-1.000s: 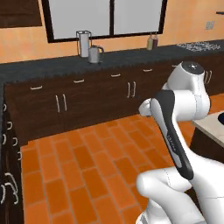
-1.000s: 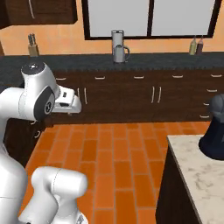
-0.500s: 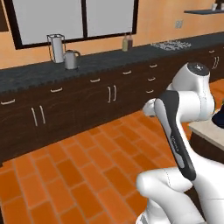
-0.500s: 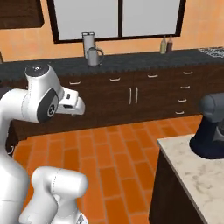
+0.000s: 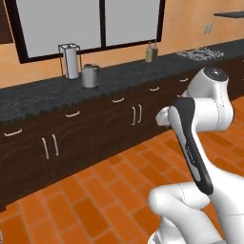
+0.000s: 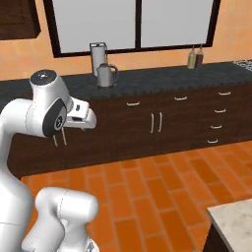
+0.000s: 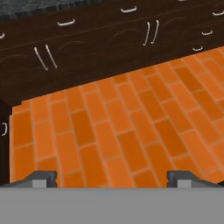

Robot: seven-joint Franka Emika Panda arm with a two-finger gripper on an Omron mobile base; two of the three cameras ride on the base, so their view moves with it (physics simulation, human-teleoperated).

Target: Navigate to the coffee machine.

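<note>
- Paper towel roll [image 5: 70, 60]: on the dark counter [image 5: 33, 97] against the back wall, below the window [image 5: 81, 24]. Upper left in the left base view, upper centre-left in the right base view [image 6: 98, 58]. Upright, tall, light grey.
- Well apart from the robot: open brick floor [image 5: 95, 190] and the cabinet run lie between.
- Kettle [image 5: 89, 76]: just beside the paper towel roll, on its right and slightly nearer the counter edge. Can't tell if they touch.
- Two bottles [image 6: 195, 58]: farther right on the same counter, side by side by the wall.
- Stove grates [image 5: 200, 52]: at the counter's far right end in the left base view.
- Dark cabinets [image 6: 157, 123] under the counter: doors with light bar handles, a drawer stack at the right.
- Gripper [image 7: 111, 179]: released, holding nothing. Fingertips [image 7: 41, 178] sit wide apart at the bottom of the hand view, aimed down at the floor and the cabinet fronts.
- Arm folded up close over the base.
- Light marbled countertop corner [image 6: 234, 224]: lower right of the right base view.
- Dark wall cabinet [image 6: 17, 17]: upper left of that view.
</note>
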